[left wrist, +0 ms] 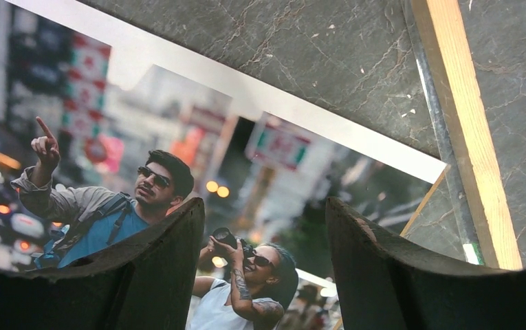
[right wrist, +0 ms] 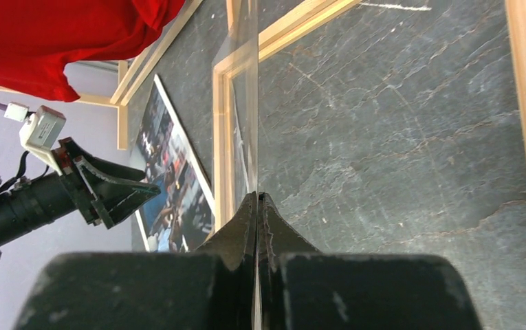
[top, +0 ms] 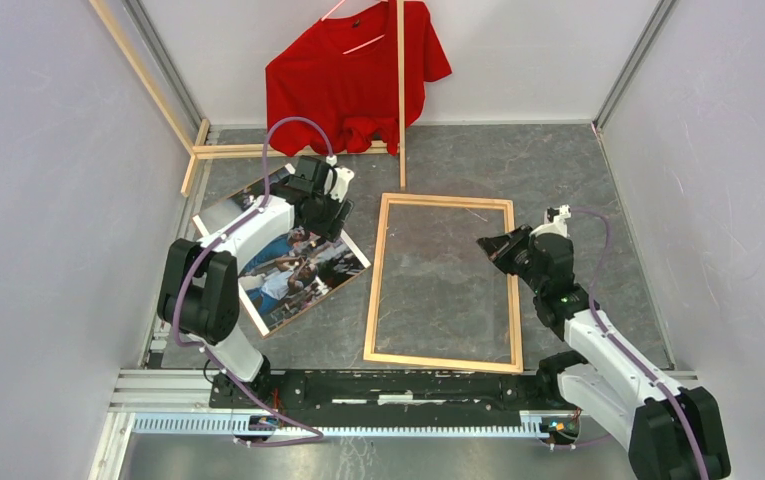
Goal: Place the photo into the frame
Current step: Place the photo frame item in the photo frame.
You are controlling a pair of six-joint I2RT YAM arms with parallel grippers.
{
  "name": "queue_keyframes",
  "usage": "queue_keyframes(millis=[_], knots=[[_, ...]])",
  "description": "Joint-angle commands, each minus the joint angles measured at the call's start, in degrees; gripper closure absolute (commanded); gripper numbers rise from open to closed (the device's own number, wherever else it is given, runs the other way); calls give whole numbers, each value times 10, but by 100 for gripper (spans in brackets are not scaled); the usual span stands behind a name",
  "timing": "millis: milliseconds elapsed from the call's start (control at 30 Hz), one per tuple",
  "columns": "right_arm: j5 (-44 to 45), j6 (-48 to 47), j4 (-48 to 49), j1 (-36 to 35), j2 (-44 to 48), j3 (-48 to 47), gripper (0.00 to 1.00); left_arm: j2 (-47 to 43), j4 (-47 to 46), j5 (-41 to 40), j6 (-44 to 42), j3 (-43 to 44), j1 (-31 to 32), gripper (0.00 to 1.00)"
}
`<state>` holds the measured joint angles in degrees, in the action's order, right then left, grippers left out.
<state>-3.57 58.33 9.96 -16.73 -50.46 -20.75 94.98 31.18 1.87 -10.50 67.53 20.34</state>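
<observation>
The photo (top: 298,275), a glossy print of people with a white border, lies face up on the dark floor left of the frame (top: 372,290). My left gripper (top: 325,222) hovers open just above the photo's upper right part; in the left wrist view its fingers straddle the pictured woman, with the left gripper (left wrist: 263,206) holding nothing. The frame's wooden strip (left wrist: 476,137) runs beside the photo (left wrist: 177,117). My right gripper (right wrist: 256,198) is shut on the edge of the clear pane (right wrist: 253,103), which stands tilted up over the frame (right wrist: 220,137). The right gripper (top: 490,246) sits over the frame's right half.
A red shirt (top: 353,75) hangs at the back wall. Loose light-wood slats stand and lie near it (top: 401,90), (top: 248,150). Grey walls close in on both sides. The arm bases and a rail (top: 388,385) line the near edge.
</observation>
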Motion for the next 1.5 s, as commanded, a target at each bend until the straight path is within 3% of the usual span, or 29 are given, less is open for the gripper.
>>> queue_keyframes(millis=[0,767,1467], knots=[[16,-30,24,15,-3,6,100,1,-11,1,6,5,4,28],[-104,-65,31,89,-53,18,100,23,-13,-6,6,16,5,28],[-129,-70,-2,106,-27,29,100,18,-17,-16,5,15,13,28]])
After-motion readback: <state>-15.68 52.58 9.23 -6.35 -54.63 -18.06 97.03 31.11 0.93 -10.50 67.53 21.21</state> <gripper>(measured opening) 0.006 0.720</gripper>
